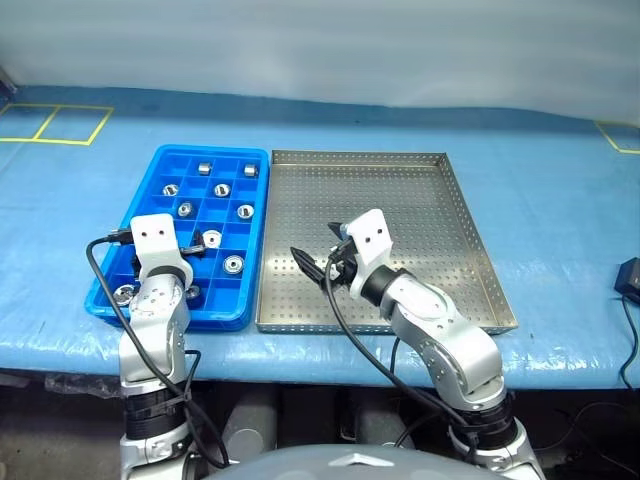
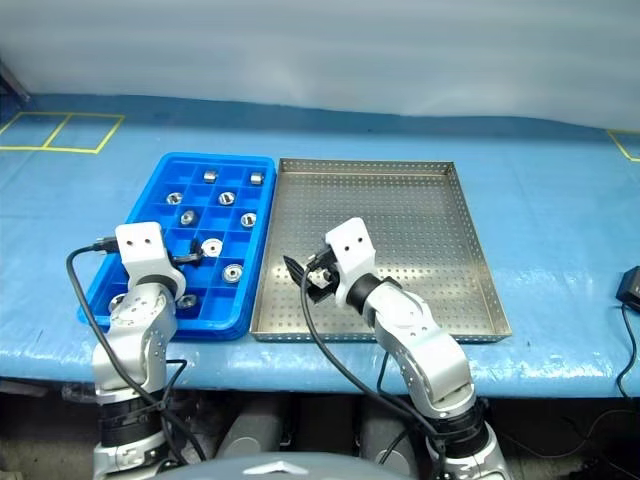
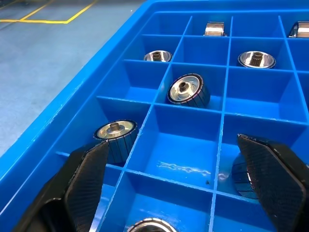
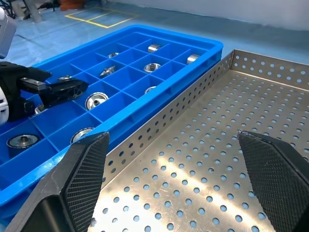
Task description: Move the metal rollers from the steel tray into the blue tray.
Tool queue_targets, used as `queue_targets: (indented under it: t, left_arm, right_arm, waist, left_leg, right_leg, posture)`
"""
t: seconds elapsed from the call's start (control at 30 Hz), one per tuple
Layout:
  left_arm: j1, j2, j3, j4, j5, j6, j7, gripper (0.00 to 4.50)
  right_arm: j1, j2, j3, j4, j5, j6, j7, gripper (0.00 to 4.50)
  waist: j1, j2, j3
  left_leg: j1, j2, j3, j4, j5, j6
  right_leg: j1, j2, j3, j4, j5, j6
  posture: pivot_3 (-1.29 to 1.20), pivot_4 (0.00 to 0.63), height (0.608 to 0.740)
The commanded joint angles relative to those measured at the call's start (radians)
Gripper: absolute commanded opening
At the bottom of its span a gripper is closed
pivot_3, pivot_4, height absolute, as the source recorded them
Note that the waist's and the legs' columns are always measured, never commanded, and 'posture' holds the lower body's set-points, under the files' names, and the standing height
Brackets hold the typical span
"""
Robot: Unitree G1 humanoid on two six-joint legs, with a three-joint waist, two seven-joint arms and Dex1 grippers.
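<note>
Several metal rollers (image 1: 244,211) lie in separate compartments of the blue tray (image 1: 210,151), on the left of the table. My left gripper (image 3: 174,147) hangs low over the tray's near compartments, open, with nothing between its fingers. One roller (image 3: 240,177) sits in the compartment just beside one finger, partly hidden by it. Another roller (image 3: 186,90) lies tilted one row farther on. The steel tray (image 1: 400,210) stands right beside the blue tray. My right gripper (image 4: 173,139) is open over the steel tray's near left part, pointing towards the blue tray (image 4: 203,46), and holds nothing.
Both trays rest on a table under a blue cover, close to its front edge. A black object (image 1: 630,275) with a cable lies at the far right. Yellow tape lines (image 1: 60,125) mark the far left corner. Black cables hang from both wrists.
</note>
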Motion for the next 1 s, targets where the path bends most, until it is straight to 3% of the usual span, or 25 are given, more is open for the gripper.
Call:
queue_targets:
  t: [0.03,0.17,0.3,0.4,0.67,1.0]
  left_arm:
    - [-0.021,0.008,-0.038,-0.116,-0.069,-0.079,-0.086,4.48]
    - [-0.005,0.075,-0.111,-0.175,-0.145,-0.106,-0.245,4.48]
    - [0.058,0.232,-0.224,-0.231,-0.206,-0.108,-0.459,4.48]
    - [0.098,0.296,-0.252,-0.239,-0.231,-0.11,-0.519,4.48]
    - [0.175,0.282,-0.254,-0.248,-0.249,-0.094,-0.493,4.48]
    - [0.126,0.262,-0.26,-0.213,-0.226,-0.119,-0.434,4.48]
  right_arm:
    - [-0.015,-0.006,-0.032,-0.051,0.013,-0.002,-0.002,4.5]
    - [-0.028,-0.019,-0.067,-0.045,0.018,-0.01,0.0,4.5]
    - [-0.006,-0.034,-0.092,-0.045,0.025,-0.017,0.003,4.5]
    - [0.04,-0.041,-0.104,-0.053,0.023,-0.023,-0.01,4.5]
    - [0.199,-0.019,-0.141,-0.096,-0.003,-0.032,-0.094,4.5]
    - [0.207,-0.007,-0.156,-0.112,-0.006,-0.026,-0.129,4.5]
  waist:
    - [0.002,0.0,0.0]
    - [0.0,0.0,0.0]
    - [-0.012,0.0,0.0]
    - [-0.021,0.0,0.0]
    - [-0.033,0.0,0.0]
    - [-0.042,0.0,0.0]
  left_leg:
    - [0.0,0.0,0.0,0.0,0.0,0.0]
    - [0.0,0.0,0.0,0.0,0.0,0.0]
    - [0.001,0.0,0.001,-0.001,0.0,0.0]
    - [0.001,0.001,0.001,-0.003,0.0,0.0]
    - [0.001,0.001,0.002,-0.002,0.0,0.0]
    - [0.001,0.001,0.004,-0.001,0.0,0.001]
  right_leg:
    - [0.0,0.0,0.0,0.0,0.0,0.0]
    - [0.0,-0.001,0.0,0.0,0.0,0.0]
    - [0.0,0.0,0.001,0.0,-0.002,-0.004]
    - [-0.001,0.0,0.001,0.0,-0.002,-0.004]
    - [-0.001,0.0,0.003,0.0,-0.004,-0.007]
    - [-0.001,0.0,0.003,0.0,-0.004,-0.006]
  posture:
    - [0.17,0.15,0.74]
    - [0.17,0.15,0.74]
    - [0.15,0.15,0.74]
    - [0.13,0.15,0.74]
    - [0.08,0.15,0.74]
    - [0.06,0.15,0.74]
